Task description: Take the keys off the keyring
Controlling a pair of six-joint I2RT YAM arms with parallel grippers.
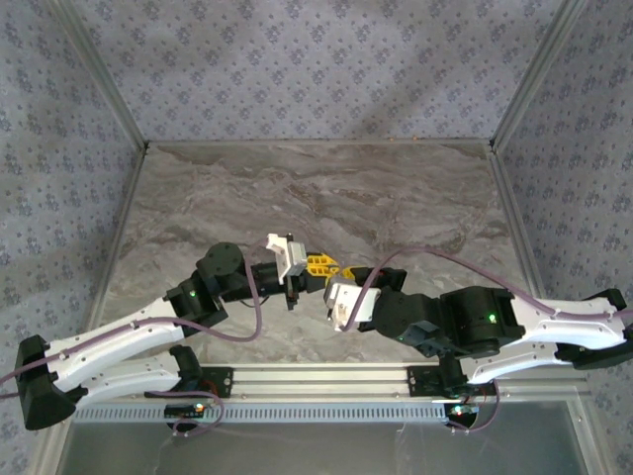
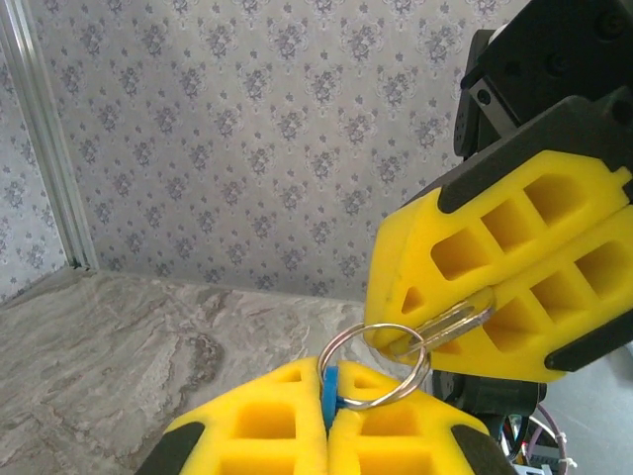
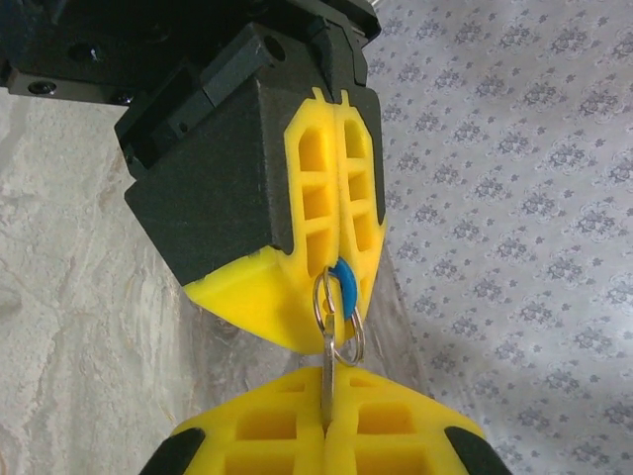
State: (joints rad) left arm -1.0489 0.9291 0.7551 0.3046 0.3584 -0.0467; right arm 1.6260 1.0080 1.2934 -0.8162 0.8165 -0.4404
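My two grippers meet tip to tip above the table. The left gripper (image 2: 329, 424) (image 1: 318, 263) is shut on the key (image 2: 328, 391), a tiny bright blue piece pinched between its yellow pads. A round silver keyring (image 2: 374, 368) threads through the key and hangs between the grippers. The right gripper (image 3: 326, 426) (image 1: 348, 270) is shut on a flat silver oblong tab (image 3: 326, 381) that also hangs on the keyring (image 3: 342, 319). From the right wrist, the blue key (image 3: 345, 281) curves out of the left gripper's closed pads (image 3: 315, 213). The tab (image 2: 450, 322) sits between the right gripper's pads (image 2: 504, 228).
A grey marble tabletop (image 1: 326, 193) lies below, bounded by patterned fabric walls and aluminium frame posts (image 1: 109, 89). Purple cables (image 1: 247, 322) loop off both arms. Both arm bases stand on the rail (image 1: 316, 381) at the near edge.
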